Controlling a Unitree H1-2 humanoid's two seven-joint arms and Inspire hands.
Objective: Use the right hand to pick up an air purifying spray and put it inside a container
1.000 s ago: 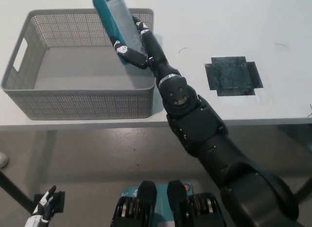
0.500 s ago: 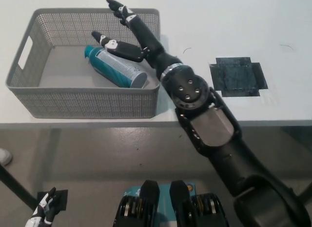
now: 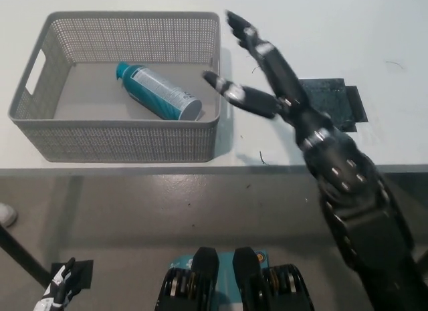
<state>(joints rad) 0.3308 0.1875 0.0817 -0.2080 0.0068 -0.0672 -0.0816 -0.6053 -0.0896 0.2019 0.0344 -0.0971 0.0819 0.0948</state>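
Already the air purifying spray (image 3: 158,92) lies inside the container (image 3: 114,142), a grey mesh basket on the left part of the white desk (image 3: 334,17). It rests on its side on the basket floor, its long axis running on a diagonal: the teal cap end points toward the far left, the flat base toward the near right corner, close to the basket's right wall. It looks settled rather than propped, though the mesh hides just how its base meets the wall.

The black right hand (image 3: 257,77) hangs over the desk just right of the basket, outside its rim, with its fingers (image 3: 224,85) spread wide and holding nothing. One finger reaches back toward the basket's right wall; the others stretch toward the far edge. So the can lies to the left of the hand, with the basket wall between them, and nothing joins the two.

The white left hand (image 3: 59,291) sits far down at the near left, below the desk edge and well apart from everything; too little of it shows to tell how its fingers stand.

By my reading the placing is done, and what remains is only to draw the right arm clear, moving right and away from the rim so the can is not nudged. A dark square patch (image 3: 331,104) lies on the desk beneath the forearm.
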